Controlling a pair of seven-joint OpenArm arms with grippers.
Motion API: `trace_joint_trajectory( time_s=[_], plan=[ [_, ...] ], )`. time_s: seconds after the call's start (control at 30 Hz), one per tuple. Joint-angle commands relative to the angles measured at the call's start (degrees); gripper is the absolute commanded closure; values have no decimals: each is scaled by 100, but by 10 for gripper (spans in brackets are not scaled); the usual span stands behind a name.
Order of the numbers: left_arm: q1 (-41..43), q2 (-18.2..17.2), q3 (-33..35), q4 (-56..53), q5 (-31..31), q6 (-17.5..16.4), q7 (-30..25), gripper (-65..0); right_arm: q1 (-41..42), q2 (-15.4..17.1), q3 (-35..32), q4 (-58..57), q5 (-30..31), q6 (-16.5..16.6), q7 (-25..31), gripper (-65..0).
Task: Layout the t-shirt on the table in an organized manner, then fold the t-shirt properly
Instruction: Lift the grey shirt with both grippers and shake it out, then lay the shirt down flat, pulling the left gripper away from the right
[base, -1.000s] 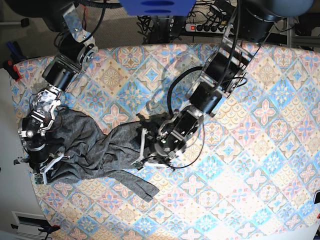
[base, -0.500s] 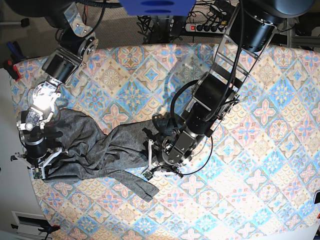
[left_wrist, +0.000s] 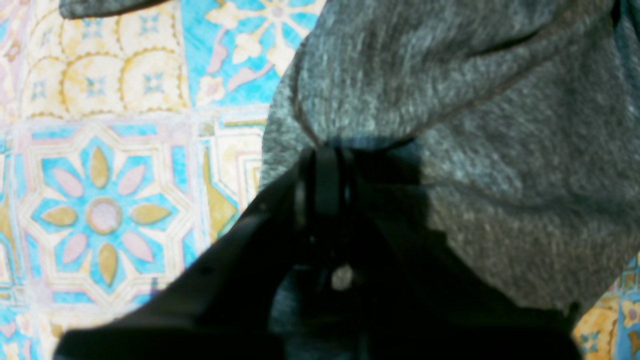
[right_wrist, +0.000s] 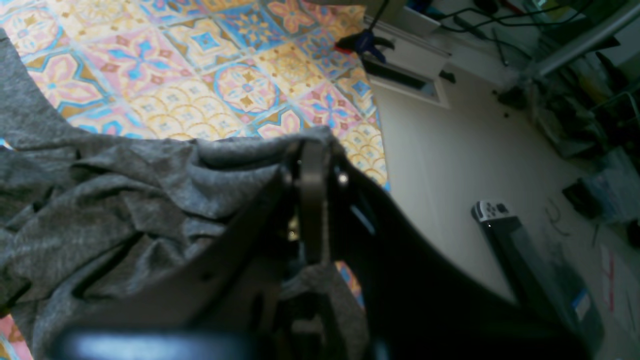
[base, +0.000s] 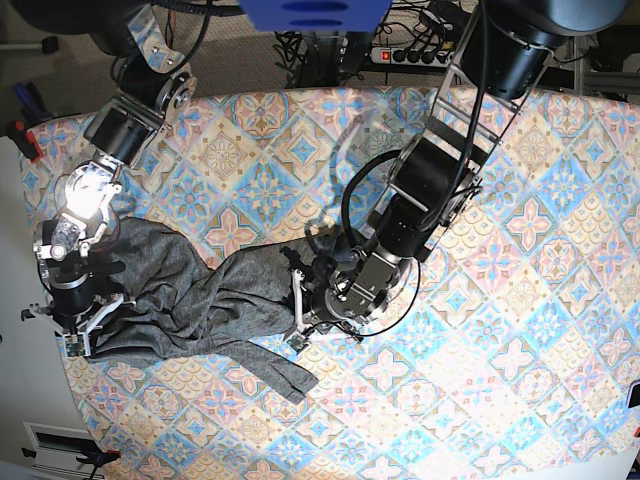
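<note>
Left gripper, jaws pressed together on a pinch of the t-shirt at its cloth edge; in the wrist view the knit gathers into radiating creases at the jaw tips, with the patterned table bare just beside. Right gripper, jaws likewise closed flat on a bunched fold of the same garment near the table's edge, with floor visible beyond.

In the base view the t-shirt lies crumpled in an elongated heap across the table, stretched between the right gripper and the left gripper; one loose flap trails toward the near edge.

The fabric appears light, soft and limp: it should drape and stretch rather than hold shape, is not fragile, and may slip from a shallow pinch. Hems, shoulder seams or sleeve ends likely give the surest hold, since doubled cloth there resists pulling free.

Left arm: reaching low across the table centre, forearm angled down, wrist bent toward the cloth. Right arm: folded steeply downward at the table's side, gripper tilted over the garment's end.
</note>
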Motion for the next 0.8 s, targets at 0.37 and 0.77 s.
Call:
trace_joint_trajectory(
  time_s=[0.37, 0.77],
  plan=[
    [-191, -517, -1336, 3687, -941, 46, 2278, 0, 195, 80, -9, 67, 96, -54, 170, 0],
    [-1457, -1344, -2145, 3828, -923, 301, 2858, 0, 1698, 1, 0, -838, 105, -62, -173, 0]
  ],
)
